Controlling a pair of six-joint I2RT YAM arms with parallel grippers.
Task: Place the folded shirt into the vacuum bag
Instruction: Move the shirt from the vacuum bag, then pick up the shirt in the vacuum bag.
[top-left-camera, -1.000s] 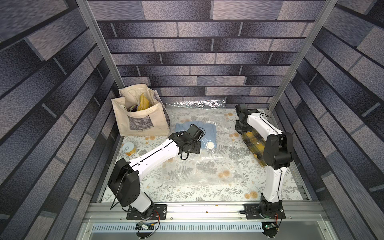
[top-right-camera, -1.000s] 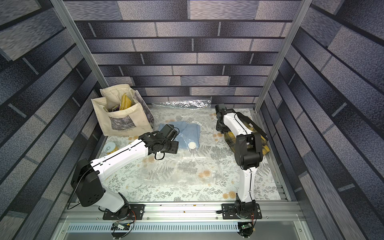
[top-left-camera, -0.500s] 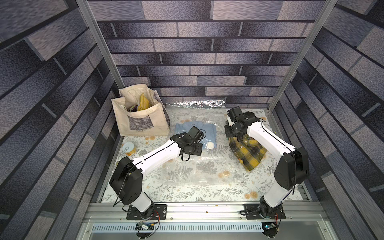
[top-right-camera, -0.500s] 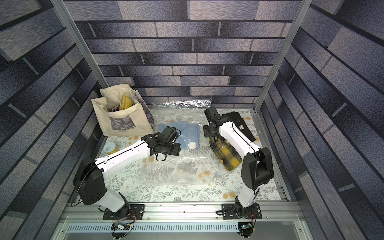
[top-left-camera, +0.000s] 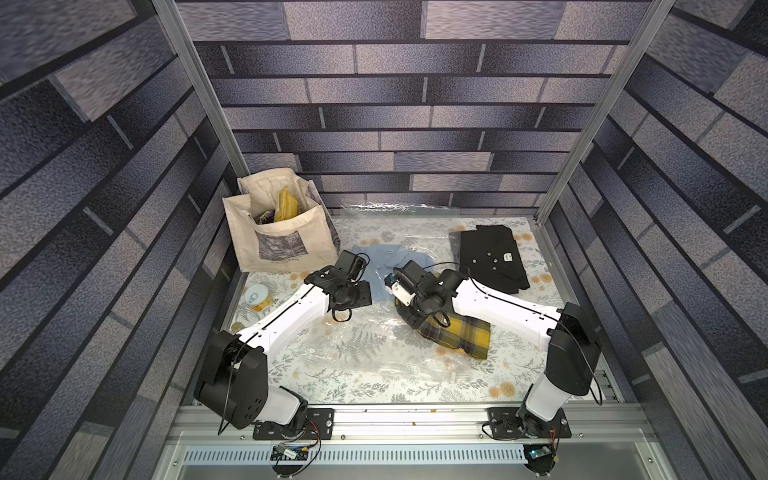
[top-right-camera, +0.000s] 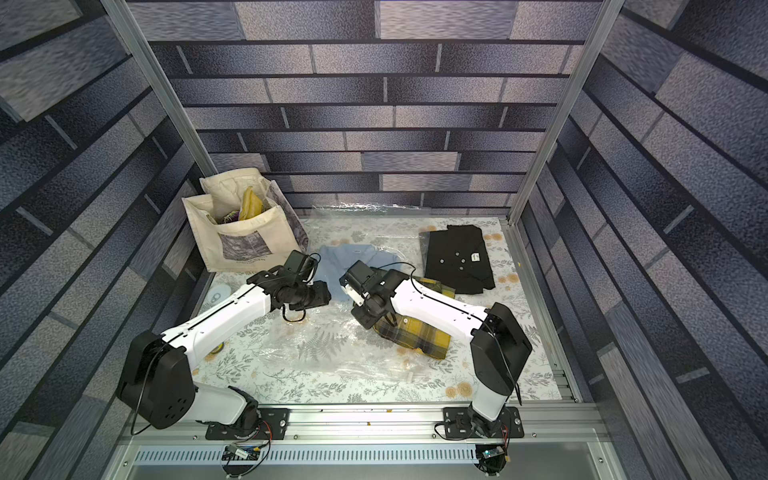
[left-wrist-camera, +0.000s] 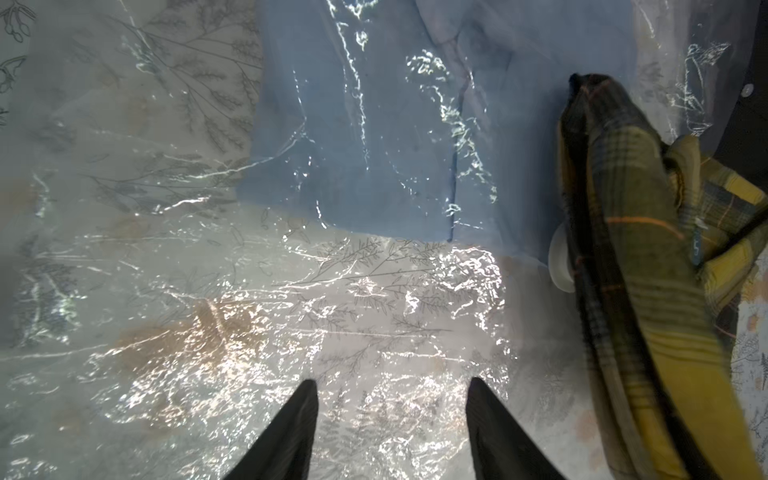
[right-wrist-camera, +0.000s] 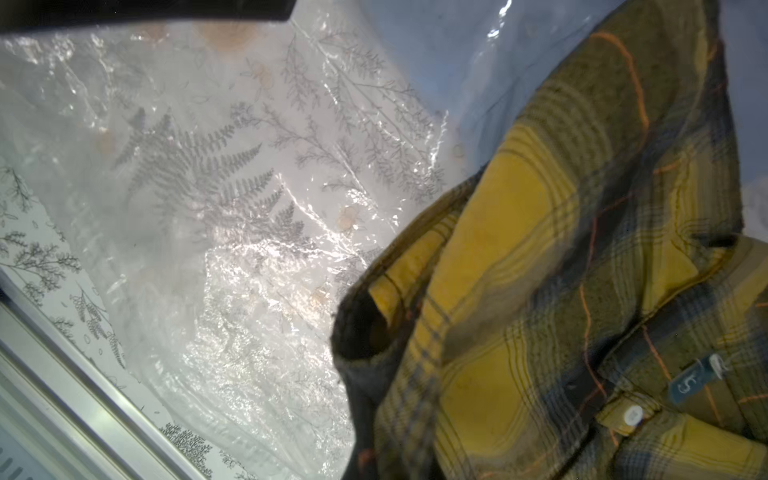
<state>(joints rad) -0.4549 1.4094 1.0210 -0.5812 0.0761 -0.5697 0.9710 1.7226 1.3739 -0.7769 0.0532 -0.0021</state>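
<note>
The folded shirt, yellow and dark plaid, hangs bunched from my right gripper, which is shut on it; in the right wrist view the shirt hides the fingers. It lies partly on the right edge of the vacuum bag, a clear crinkly sheet spread over the middle of the table. My left gripper is open just above the bag's plastic, left of the shirt. The bag's white valve cap peeks out beside the plaid cloth.
A light blue shirt lies under the bag's plastic behind both grippers. A black shirt is at the back right. A cream tote bag stands at the back left, with a small round tin in front of it.
My right arm has swung left from the table's right side to the middle, dragging the plaid shirt onto the bag's edge and uncovering the black shirt. The left gripper has moved a little left and down.
</note>
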